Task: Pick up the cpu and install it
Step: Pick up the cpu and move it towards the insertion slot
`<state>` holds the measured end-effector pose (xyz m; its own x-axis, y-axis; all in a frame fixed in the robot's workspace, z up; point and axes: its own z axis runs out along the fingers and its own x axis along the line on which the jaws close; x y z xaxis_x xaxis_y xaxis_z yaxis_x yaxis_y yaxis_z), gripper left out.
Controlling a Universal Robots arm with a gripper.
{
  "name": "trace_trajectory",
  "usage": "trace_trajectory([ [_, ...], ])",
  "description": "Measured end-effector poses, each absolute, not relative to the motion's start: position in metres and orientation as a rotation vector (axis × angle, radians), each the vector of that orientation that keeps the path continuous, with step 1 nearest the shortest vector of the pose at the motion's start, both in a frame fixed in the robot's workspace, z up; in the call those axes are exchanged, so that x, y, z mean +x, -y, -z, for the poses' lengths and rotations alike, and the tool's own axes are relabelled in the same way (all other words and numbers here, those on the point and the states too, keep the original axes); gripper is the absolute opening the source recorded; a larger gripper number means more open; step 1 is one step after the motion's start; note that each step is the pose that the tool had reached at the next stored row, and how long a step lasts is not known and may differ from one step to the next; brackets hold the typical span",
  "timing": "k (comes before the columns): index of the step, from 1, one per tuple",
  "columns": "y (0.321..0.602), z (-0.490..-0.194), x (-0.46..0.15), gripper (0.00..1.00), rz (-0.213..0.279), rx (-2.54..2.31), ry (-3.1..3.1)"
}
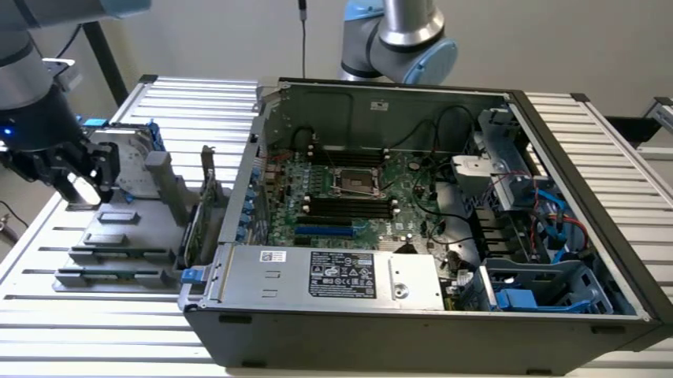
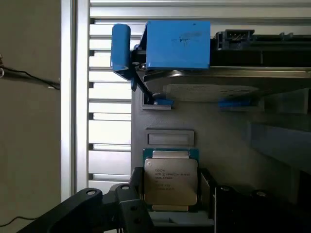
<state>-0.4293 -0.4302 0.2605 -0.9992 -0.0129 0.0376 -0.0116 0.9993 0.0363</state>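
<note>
While cpu [image 2: 170, 182] lies flat, top up | long axis toward blue-framed drive [image 2: 177, 44]

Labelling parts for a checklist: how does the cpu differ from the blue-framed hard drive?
The cpu is small and square; the hard drive is much larger. The cpu lies flat on the gray holder; the hard drive stands upright. The cpu has a thin greenish rim; the hard drive wears a blue frame. Both have silvery metal faces.
</note>
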Motion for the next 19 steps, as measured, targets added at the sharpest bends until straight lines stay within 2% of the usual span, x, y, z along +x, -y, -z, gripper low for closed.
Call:
trace_trajectory([
  [19,0.43,-0.347,-0.396,0.55,0.056,0.041,3.096],
])
